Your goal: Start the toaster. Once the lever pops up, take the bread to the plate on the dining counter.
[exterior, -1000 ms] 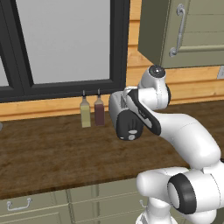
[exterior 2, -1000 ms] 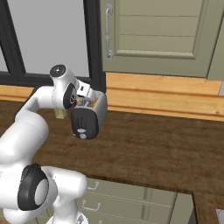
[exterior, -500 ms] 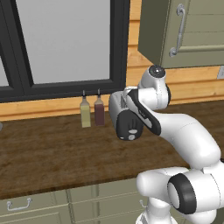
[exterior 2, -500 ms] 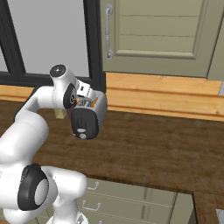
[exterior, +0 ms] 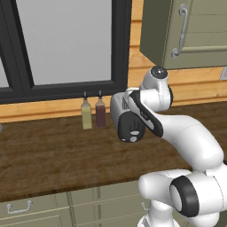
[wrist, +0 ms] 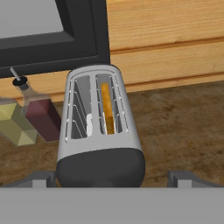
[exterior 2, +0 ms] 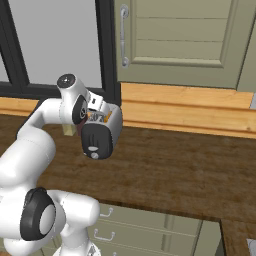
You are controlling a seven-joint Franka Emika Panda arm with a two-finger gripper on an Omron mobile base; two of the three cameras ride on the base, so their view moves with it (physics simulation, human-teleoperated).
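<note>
Nothing moved since a second ago: arm, toaster [wrist: 99, 129] and both bottles just as before, so likely a wait on the toasting cycle, with the carry to the plate not begun. Bread [wrist: 106, 108] down in the right-hand slot, seen as a glowing orange edge, left slot empty. Toaster toward the back edge of the wood counter [exterior: 48, 146], below the window, red-brown bottle [wrist: 40, 116] and yellow-green bottle [wrist: 13, 124] just beside it. Gripper [wrist: 112, 181] poised over the dark end panel, fingertips wide apart, holding nothing. Lever and knob in view on the dark end, lever down; no pop-up yet. Toaster top blocked by the arm in the left base view.
</note>
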